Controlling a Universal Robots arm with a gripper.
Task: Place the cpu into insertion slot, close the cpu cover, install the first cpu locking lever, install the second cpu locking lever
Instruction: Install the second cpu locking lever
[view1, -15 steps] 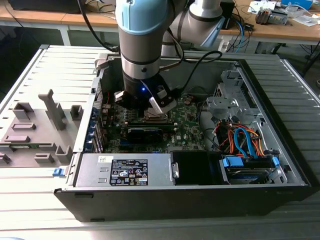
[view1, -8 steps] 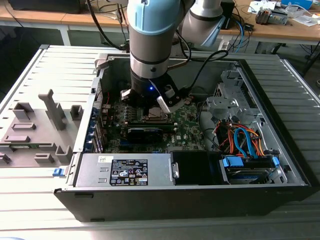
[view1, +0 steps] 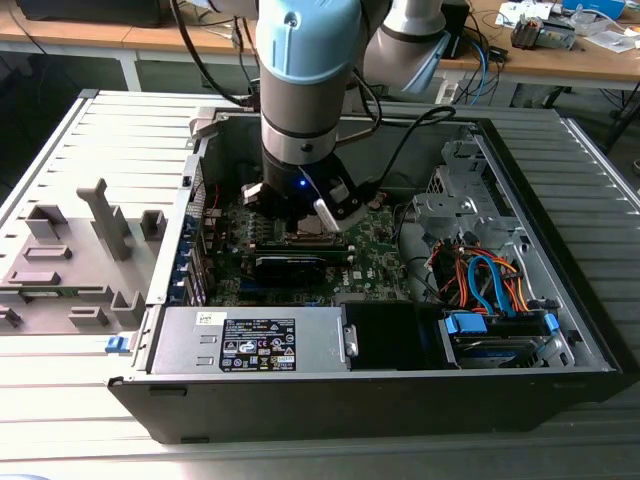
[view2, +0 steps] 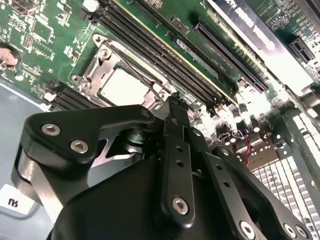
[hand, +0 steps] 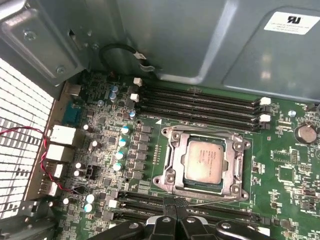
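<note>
The cpu (hand: 202, 160) lies flat in the insertion slot on the green board, its pale metal top showing through the window of the cpu cover (hand: 174, 159). The cover lies down flat around the chip and hides the slot's contact field. A thin wire lever (hand: 215, 201) runs along the socket edge nearest my gripper (hand: 176, 214). In the second wrist view my gripper (view2: 173, 102) has its fingers pressed together, holding nothing, with the tips just beside the cover (view2: 95, 67) and the cpu (view2: 125, 89). In the exterior view my gripper (view1: 300, 226) reaches down into the open computer case.
Long black memory slots (hand: 200, 102) flank the socket on both sides. A black card (view1: 290, 264) stands on the board in front of the arm. Case walls (view1: 400, 395), a power supply (view1: 250, 340) and orange and blue cables (view1: 485, 280) hem in the space. A grey fixture (view1: 70, 260) sits outside.
</note>
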